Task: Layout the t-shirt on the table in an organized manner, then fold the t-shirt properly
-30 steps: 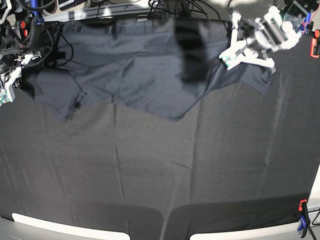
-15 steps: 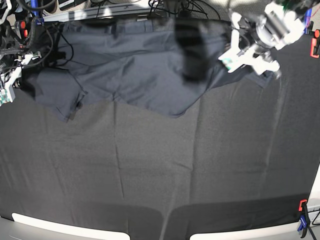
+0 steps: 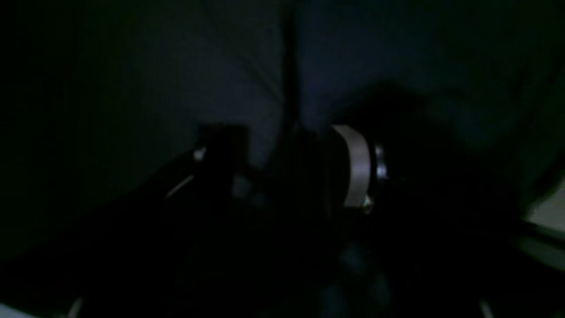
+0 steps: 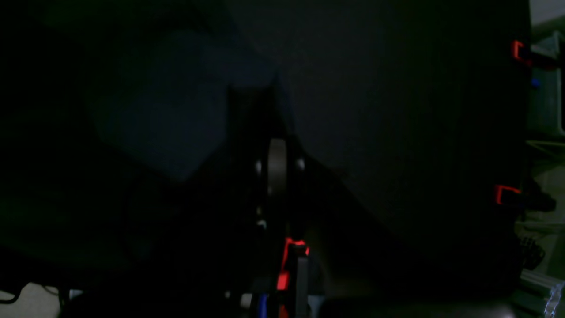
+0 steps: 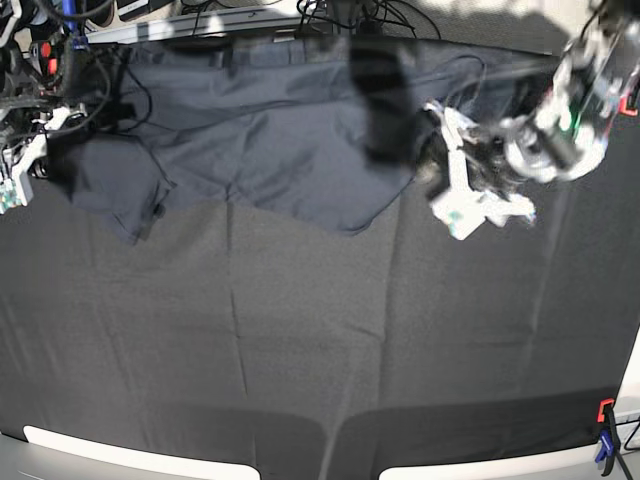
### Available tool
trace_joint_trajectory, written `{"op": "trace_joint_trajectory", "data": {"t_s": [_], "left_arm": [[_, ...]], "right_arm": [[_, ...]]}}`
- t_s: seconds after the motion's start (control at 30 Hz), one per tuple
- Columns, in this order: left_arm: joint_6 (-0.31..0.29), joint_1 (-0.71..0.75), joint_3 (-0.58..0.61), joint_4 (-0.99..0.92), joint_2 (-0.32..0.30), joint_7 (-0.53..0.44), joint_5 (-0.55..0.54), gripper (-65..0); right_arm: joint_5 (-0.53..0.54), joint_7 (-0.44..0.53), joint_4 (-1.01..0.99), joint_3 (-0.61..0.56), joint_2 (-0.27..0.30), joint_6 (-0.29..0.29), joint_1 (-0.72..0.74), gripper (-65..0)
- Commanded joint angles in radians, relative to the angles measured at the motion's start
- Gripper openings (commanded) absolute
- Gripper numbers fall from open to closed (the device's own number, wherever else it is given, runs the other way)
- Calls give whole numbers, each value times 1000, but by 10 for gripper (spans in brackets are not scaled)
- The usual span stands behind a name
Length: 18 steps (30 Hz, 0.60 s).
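While one table (image 5: 300, 360) under creased black cloth fills the base view, one t-shirt (image 5: 260, 130) lies spread across its far edge, from ten to one o'clock. Two arms work here: the left gripper (image 5: 470, 195) hangs at two o'clock just beside the shirt's edge, jaws half open and empty; the right gripper (image 5: 15, 180) sits pinched closed at ten o'clock. One orange-and-blue clamp (image 5: 606, 432) grips the five o'clock corner.

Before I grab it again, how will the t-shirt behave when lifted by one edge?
Probably floppy: the t-shirt lies creased and uneven along the far side of the table, so it will likely sag and bunch. It looks thin and light, and may slide over the smooth cloth when pushed.
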Motion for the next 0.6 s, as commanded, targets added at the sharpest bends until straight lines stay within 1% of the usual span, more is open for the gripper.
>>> {"op": "trace_joint_trajectory", "data": {"t_s": [0.0,0.03,0.07,0.13,0.17,0.2,0.23,0.3,0.33,0.5,0.53,0.57], "left_arm": [[-35,-21,-5,-18,10,-11,-48,-341],[-60,-31,-5,-52,25,-5,-68,-341],[-69,-40,-5,-86,39,3,-72,-341],[-70,-55,-5,-149,59,21,-71,-353],[-70,-58,-5,-178,66,19,-71,-377],[-70,-61,-5,-203,71,15,-71,-417],[-70,-61,-5,-226,73,3,-70,-477],[-70,-61,-5,-255,72,-11,-42,-625],[-70,-63,-5,-259,72,-11,-27,-650],[-69,-69,-5,-231,64,23,-27,-650],[-66,-69,-5,-219,64,34,-32,-614],[-66,-68,-5,-207,64,45,-39,-561]], "right_arm": [[3,19,13,8,16,18,3,-650],[3,19,13,8,16,18,3,-650],[3,19,13,7,16,18,3,-650],[3,19,13,8,16,18,3,-650],[3,19,13,8,16,18,3,-650],[3,20,13,8,16,18,3,-650],[3,20,13,8,16,18,3,-650],[3,20,13,8,16,18,3,-650],[3,20,13,7,16,18,3,-650],[3,20,13,8,16,18,3,-650],[3,20,13,8,16,18,3,-650],[3,20,13,8,16,18,3,-650]]}}
